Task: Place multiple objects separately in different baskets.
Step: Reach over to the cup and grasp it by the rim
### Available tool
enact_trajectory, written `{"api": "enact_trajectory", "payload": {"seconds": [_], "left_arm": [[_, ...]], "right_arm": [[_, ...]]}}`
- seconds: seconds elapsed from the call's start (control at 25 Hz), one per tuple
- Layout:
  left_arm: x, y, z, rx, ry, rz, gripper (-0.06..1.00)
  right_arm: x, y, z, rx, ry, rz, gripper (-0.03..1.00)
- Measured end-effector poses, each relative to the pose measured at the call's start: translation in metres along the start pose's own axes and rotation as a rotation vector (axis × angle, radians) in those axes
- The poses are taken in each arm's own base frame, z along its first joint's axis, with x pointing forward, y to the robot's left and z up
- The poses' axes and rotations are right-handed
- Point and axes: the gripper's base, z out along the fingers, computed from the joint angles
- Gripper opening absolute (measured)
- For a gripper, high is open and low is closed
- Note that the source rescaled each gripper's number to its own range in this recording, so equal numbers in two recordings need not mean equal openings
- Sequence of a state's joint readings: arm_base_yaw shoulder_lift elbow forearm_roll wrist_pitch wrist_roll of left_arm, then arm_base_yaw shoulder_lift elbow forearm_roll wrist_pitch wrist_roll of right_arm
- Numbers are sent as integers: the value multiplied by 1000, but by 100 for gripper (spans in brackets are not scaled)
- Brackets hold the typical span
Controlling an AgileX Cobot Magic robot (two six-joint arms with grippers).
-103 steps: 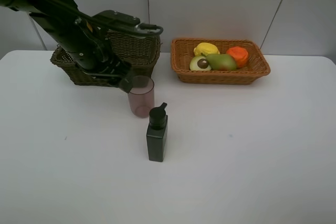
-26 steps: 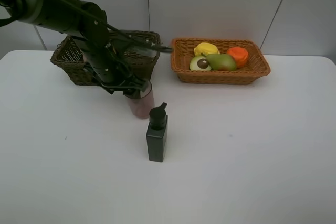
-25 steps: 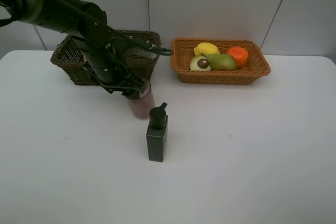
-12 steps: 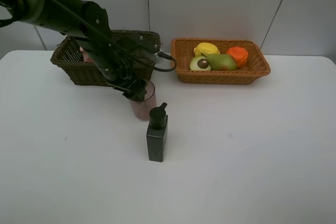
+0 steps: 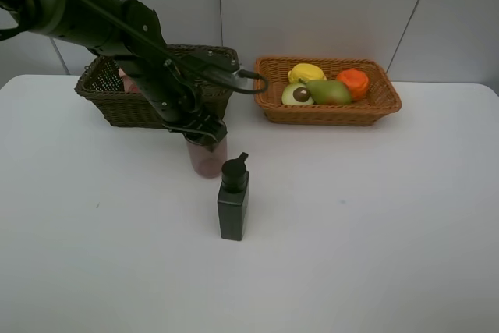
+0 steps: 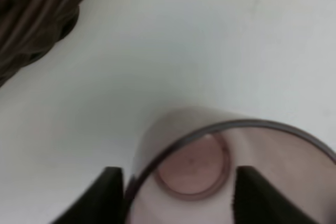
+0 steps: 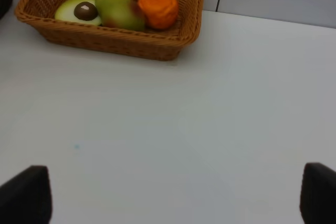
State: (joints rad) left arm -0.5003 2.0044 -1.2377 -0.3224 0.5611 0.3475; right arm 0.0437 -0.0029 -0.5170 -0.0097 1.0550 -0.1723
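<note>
Left jaws now lower, fingers (image 6: 107, 192) flanking the translucent pinkish cup (image 6: 210, 166).

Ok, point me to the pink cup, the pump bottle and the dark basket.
pink cup (image 5: 207, 161), exterior high view, on its lower side wall.
pump bottle (image 5: 233, 210), exterior high view, on the middle of its dark body.
dark basket (image 5: 117, 109), exterior high view, on its front wall.

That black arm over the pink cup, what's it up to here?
The left gripper is down over the translucent pinkish cup, a finger on each side of its rim, apparently about to grip it. The cup stands on the white table beside the dark basket. A dark pump bottle waits nearby. The fruit already sits in the orange-tan basket.
</note>
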Motion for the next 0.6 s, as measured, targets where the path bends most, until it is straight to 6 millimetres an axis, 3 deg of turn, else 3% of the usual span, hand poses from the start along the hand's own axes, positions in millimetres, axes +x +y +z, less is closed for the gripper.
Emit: {"api": "enact_trajectory", "payload": {"seconds": [0.12,0.2,0.36,0.48,0.6], "left_arm": [[1,-1,0,11,7,-12,27],[1,-1,0,15,8,-18,19],[0,-2,0,18,4,-27,12],[0,-2,0,20,1,-46,0],[0,-2,0,19,-2,-52,0]], "right_arm": [[0,0,0,0,0,0,100],[0,0,0,0,0,0,100],[0,0,0,0,0,0,100],[0,0,0,0,0,0,100],[0,0,0,0,0,0,100]]}}
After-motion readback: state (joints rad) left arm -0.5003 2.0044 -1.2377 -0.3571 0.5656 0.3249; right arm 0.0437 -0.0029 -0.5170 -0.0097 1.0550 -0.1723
